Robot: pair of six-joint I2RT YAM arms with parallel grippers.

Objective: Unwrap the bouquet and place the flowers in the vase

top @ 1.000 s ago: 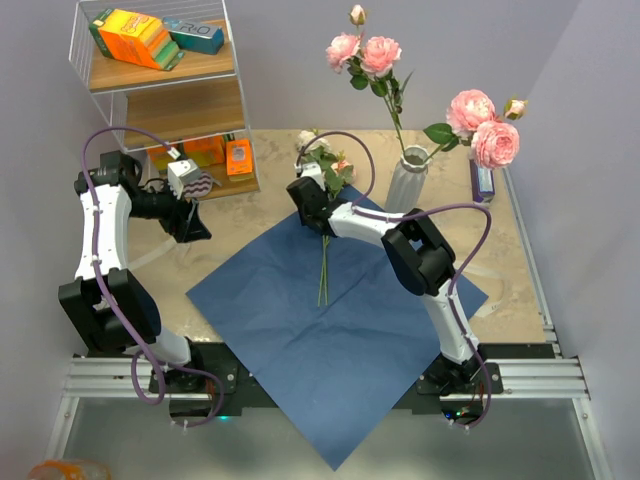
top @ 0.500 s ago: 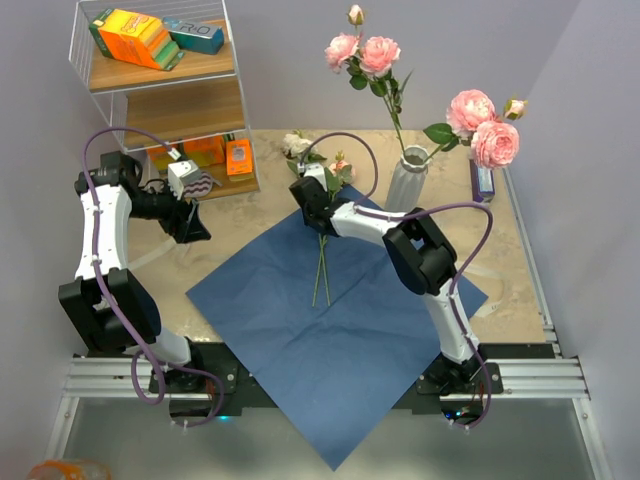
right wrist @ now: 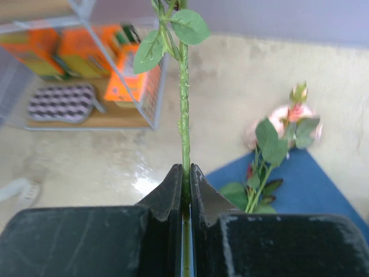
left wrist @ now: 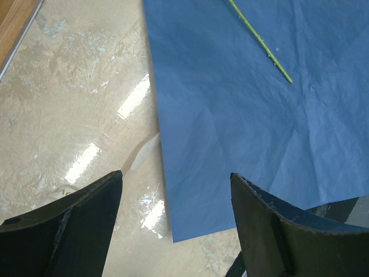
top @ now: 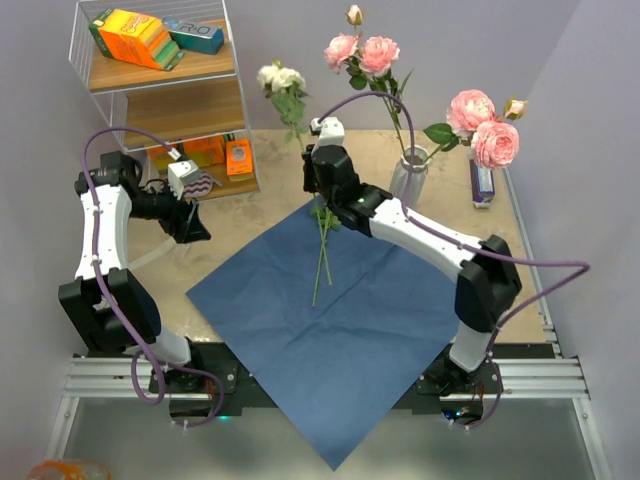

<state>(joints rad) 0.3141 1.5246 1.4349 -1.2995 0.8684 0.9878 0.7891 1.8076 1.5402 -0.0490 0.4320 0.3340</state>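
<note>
Right wrist view gives us the right gripper, its flat black jaws clenched on a thin, knobbly green stem that rises upright between them, with smooth oval leaves near the top. From the top external camera we see that this stem carries cream roses raised above the table, left of the vase. The vase is a tall, narrow, ribbed white-grey vessel standing at the far side of the table and holding pink roses on long stems. Beneath the gripper a creased blue paper sheet lies flat on the glossy, marbled beige table, and another leafy flower rests near its far corner. The left gripper hangs released, its broad dark fingers spread wide above the paper's edge, grasping nothing.
</note>
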